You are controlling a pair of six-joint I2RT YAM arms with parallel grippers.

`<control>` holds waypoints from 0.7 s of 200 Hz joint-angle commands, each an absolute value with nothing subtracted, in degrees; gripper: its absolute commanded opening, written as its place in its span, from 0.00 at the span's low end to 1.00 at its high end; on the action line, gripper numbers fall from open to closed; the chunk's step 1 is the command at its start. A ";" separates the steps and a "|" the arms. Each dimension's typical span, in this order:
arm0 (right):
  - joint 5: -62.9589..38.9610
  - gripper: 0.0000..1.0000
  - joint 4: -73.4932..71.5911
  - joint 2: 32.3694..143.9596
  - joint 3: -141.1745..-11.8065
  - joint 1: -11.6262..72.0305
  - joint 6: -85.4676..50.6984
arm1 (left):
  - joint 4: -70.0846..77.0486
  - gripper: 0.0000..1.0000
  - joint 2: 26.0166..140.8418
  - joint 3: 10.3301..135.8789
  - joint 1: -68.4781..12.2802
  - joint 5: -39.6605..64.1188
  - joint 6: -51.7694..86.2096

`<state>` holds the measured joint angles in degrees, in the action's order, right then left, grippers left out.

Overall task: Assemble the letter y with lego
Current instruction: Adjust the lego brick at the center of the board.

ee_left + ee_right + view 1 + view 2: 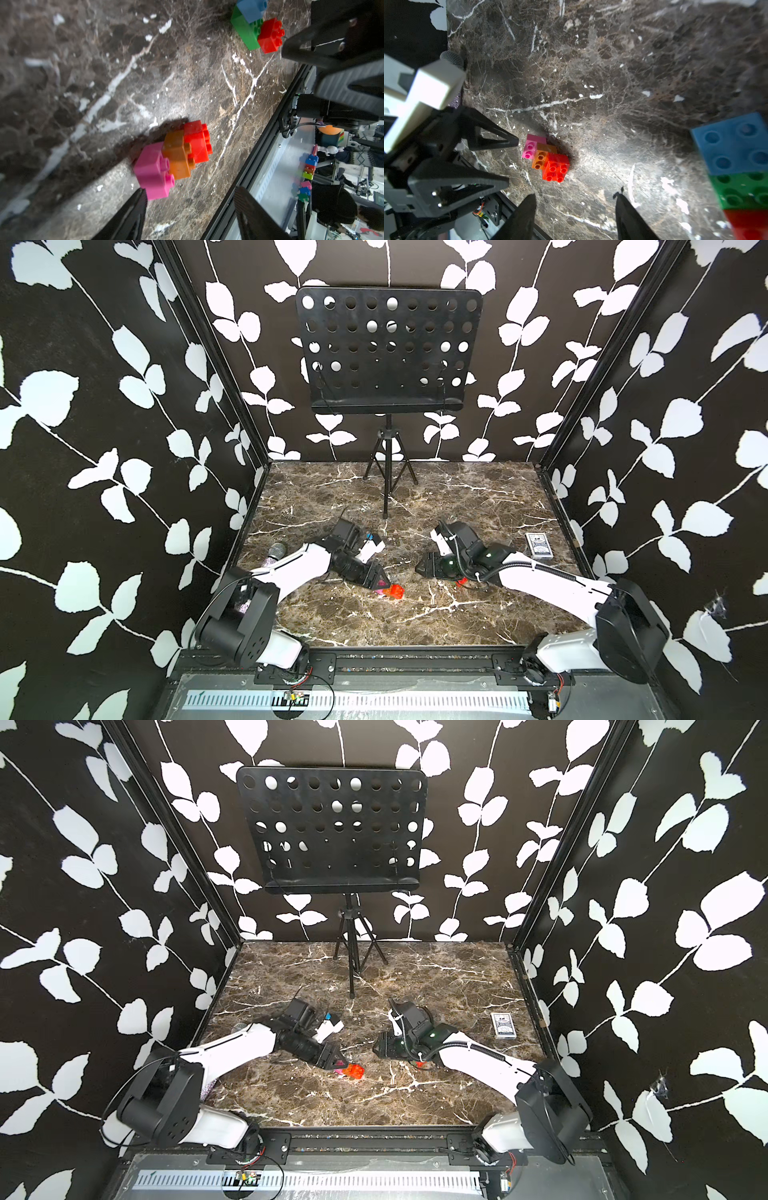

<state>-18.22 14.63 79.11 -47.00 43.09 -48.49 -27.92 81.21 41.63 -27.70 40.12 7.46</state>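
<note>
Your left gripper point(190, 192) stands released and empty. Just off one fingertip, the pink brick point(152, 172) lies on the marble table point(374, 626), joined stepwise to the brown-orange brick point(176, 154) and orange-red brick point(196, 143). Your right gripper point(575, 195) is likewise released and empty. Beside it lie the green brick point(245, 31), light blue brick point(251, 9) and red brick point(270, 35), joined together. Well to the right sits the card box point(539, 550).

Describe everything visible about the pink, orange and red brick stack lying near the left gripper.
The brick stack is three square studded plastic bricks pressed together in a stepped row: pink, orange, glossy red. It rests on the marble table beside its dark shadow. The left gripper stands open before it, one finger right by the pink end; whether they touch cannot be told.
</note>
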 commanded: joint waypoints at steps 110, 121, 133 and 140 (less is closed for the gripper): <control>-14.88 0.63 -14.47 86.64 -36.47 53.16 -77.73 | -10.50 0.72 75.40 29.71 -27.77 40.85 25.16; -14.98 0.64 -15.26 87.36 -36.26 53.39 -78.42 | -10.10 0.72 75.89 29.62 -27.80 40.96 25.24; -14.83 0.64 -16.05 88.16 -36.01 53.70 -79.61 | -10.02 0.72 76.46 29.81 -27.75 40.56 25.24; -14.47 0.64 -16.44 88.67 -35.90 54.03 -80.48 | -9.98 0.72 76.70 29.88 -27.77 40.20 25.21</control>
<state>-16.25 -11.09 87.50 -36.64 53.01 -74.89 -11.81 76.01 30.37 -27.70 40.64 24.49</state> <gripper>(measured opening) 0.637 0.720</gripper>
